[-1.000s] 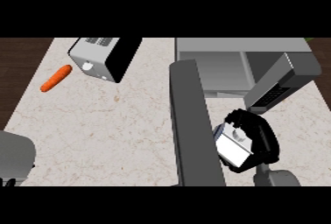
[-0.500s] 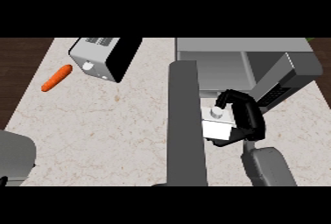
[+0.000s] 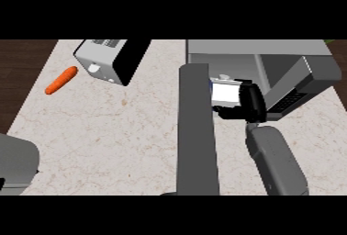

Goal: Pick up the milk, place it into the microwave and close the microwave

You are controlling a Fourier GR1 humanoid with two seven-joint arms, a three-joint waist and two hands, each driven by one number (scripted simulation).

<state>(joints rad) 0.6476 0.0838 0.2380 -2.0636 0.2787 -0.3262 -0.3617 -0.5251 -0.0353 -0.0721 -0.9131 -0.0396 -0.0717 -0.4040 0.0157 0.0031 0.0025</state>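
The right hand [image 3: 249, 102] curls around the milk [image 3: 224, 92], holding it at the open front of the microwave [image 3: 271, 50], which is at 12 o'clock. The door [image 3: 196, 137] stands in the middle of the view. A toaster [image 3: 112, 59] and a carrot [image 3: 61, 80] lie on the counter [image 3: 115, 137] toward 10 o'clock.

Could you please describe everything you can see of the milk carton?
The milk carton is a box with a white face, a blue strip down its left edge and a greyish top. The right hand holds it, black fingers curled round its right side and bottom. It is just right of the open microwave door, at the mouth of the microwave.
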